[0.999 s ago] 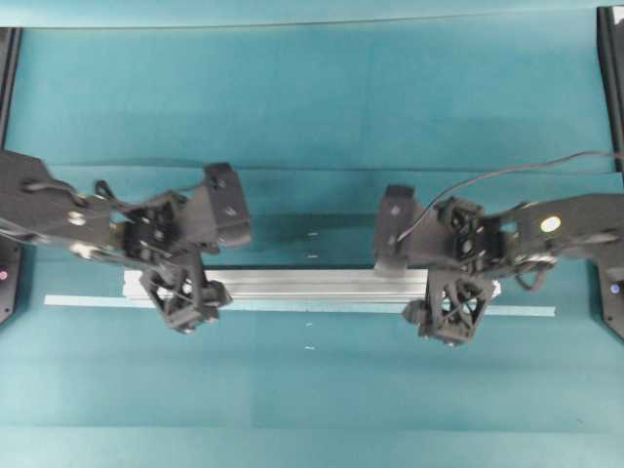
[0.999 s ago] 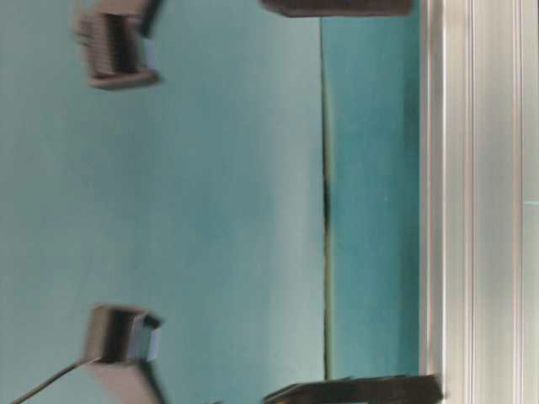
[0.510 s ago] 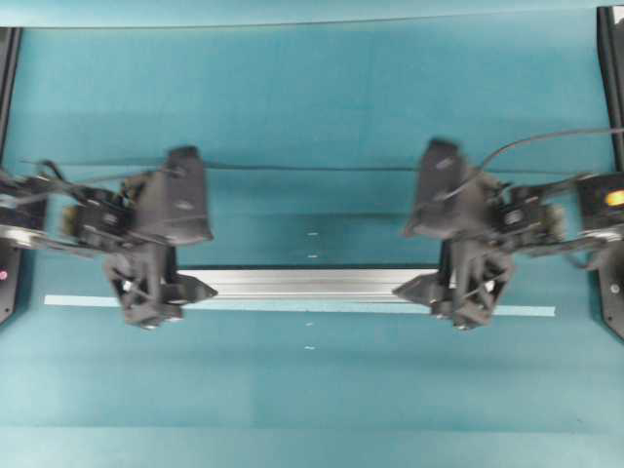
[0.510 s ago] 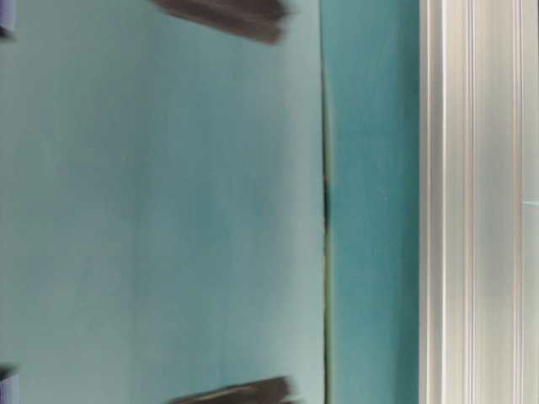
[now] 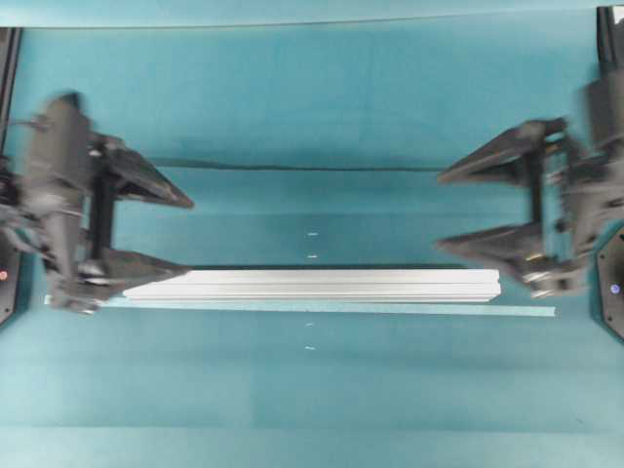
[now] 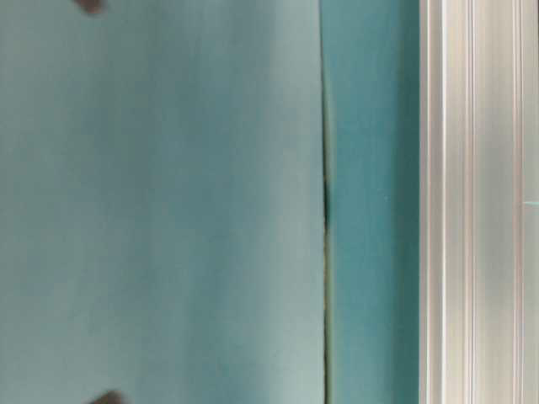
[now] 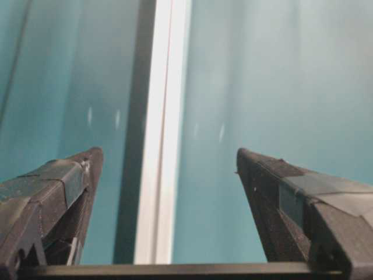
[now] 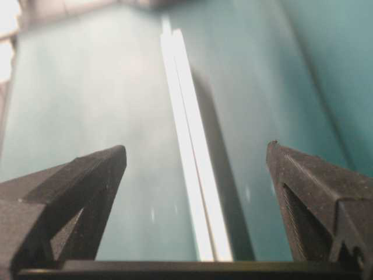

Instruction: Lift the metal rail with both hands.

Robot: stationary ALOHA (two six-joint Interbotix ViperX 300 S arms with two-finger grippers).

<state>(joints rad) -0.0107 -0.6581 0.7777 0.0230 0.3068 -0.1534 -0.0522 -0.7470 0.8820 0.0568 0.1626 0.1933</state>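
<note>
Now that both arms have swung back off the metal rail point(image 5: 312, 284), left gripper point(image 5: 185, 234) and right gripper point(image 5: 441, 210) hang spread and empty, rail apparently flat on the table, unlifted.

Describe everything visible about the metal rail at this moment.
The metal rail is a long, straight, silver bar with lengthwise grooves and square-cut ends. It lies flat on the teal table, running left to right, just behind a thin pale tape strip. Nothing grips it: the left claw and right claw stand open off its ends.
</note>
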